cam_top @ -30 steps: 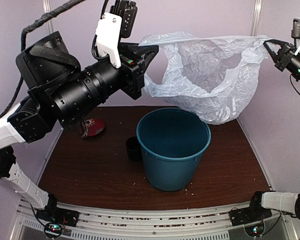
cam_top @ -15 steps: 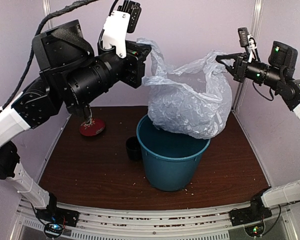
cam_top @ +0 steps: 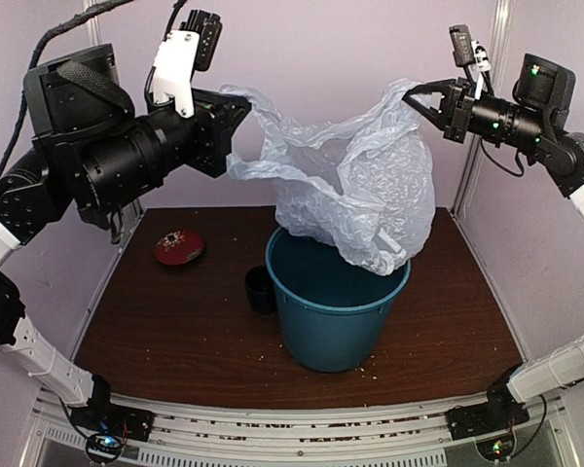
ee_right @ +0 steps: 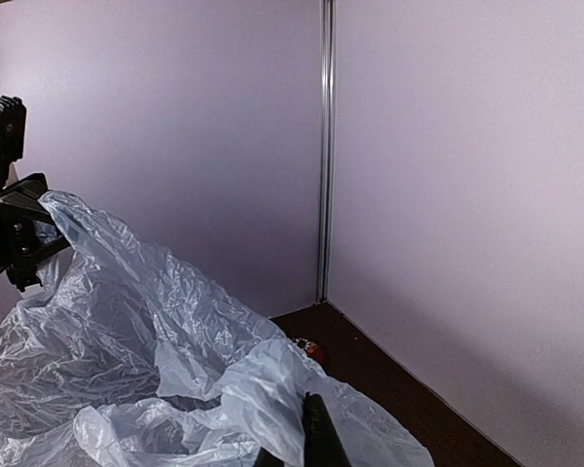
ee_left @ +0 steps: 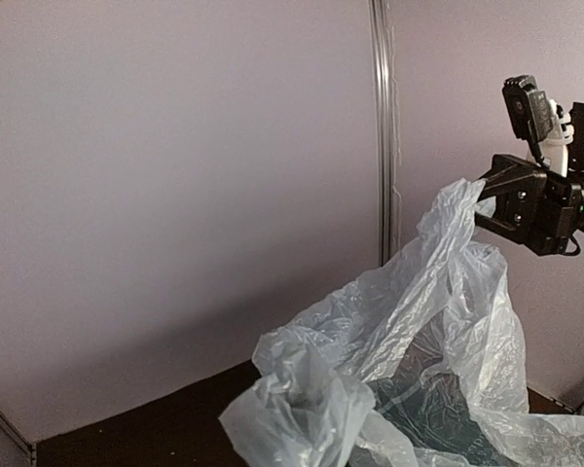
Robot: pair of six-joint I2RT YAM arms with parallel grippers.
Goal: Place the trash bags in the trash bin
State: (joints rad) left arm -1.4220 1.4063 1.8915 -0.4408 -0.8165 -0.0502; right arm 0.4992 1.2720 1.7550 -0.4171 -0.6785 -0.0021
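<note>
The trash bag (cam_top: 365,185) hangs stretched between the two arms. The left gripper (cam_top: 241,103) is pinched shut on one top corner, and the right gripper (cam_top: 416,95) on the other. The bag's sagging bottom reaches the far rim of the teal trash bin (cam_top: 331,331), which stands on the tabletop (cam_top: 165,321).

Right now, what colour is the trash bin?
The trash bin is plain teal-blue; clearest in top external view.
</note>
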